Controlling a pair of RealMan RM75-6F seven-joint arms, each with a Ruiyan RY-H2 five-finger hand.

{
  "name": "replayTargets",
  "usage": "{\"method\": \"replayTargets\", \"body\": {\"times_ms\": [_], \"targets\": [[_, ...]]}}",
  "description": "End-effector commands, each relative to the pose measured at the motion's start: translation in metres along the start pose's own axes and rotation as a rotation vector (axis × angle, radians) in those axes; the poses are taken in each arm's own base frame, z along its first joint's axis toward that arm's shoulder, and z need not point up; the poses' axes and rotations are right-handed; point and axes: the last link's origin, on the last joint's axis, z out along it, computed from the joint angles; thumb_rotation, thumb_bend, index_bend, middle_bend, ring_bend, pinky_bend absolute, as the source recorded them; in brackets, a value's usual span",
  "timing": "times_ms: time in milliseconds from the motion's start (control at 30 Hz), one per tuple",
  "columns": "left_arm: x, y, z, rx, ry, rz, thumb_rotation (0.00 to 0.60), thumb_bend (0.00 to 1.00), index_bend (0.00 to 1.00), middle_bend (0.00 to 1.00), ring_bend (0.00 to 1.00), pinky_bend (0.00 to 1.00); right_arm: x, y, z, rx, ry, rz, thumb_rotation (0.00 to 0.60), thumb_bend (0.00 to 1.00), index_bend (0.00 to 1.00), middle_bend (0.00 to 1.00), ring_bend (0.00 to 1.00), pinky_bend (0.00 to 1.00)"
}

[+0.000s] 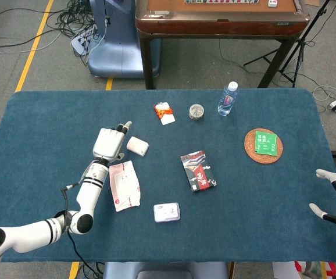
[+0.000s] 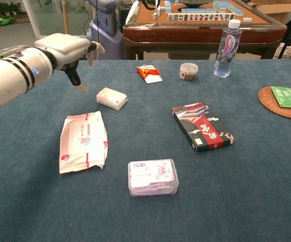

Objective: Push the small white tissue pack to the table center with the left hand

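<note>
Head view, wet wipes [image 1: 124,185] beside tissue pack [image 1: 137,146]

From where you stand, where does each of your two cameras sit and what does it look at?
Head view: high up, looking steeply down on the whole table; shows the left hand and right hand.
Chest view: low at the near edge, looking across; shows only the left hand.
Both share the tissue pack and bottle.
</note>
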Motion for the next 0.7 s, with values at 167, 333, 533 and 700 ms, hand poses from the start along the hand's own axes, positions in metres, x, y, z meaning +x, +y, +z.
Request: {"method": "replayTargets", "body": {"times_ms": [167,333,533,700], "targets": [[0.007,-0.031,-0.021,0.099,-0.078,-0.05,0.6,0.19,0.31,1.0,1.0,1.0,-0.003,-0.003,0.0,0.006,-0.008,-0.007,0.6,0.06,0.24,0.31,0.26,0.27],[0.003,-0.033,-0.023,0.146,-0.195,-0.144,0.6,0.33,0.32,1.0,1.0,1.0,-0.004,-0.003,0.0,0.006,-0.012,-0.009,0.6,0.06,0.24,0.31,0.26,0.27],[-0.003,-0.029,-0.021,0.164,-0.272,-0.175,0.6,0.35,0.27,1.0,1.0,1.0,-0.003,-0.002,0.001,0.002,-0.008,-0.005,0.6,0.06,0.24,0.31,0.26,0.27],[-0.009,-0.024,-0.012,0.185,-0.33,-0.202,0.6,0.36,0.2,1.0,1.0,1.0,-0.002,0.002,-0.001,-0.012,-0.005,-0.004,0.6,0.06,0.24,0.31,0.26,0.27]]}}
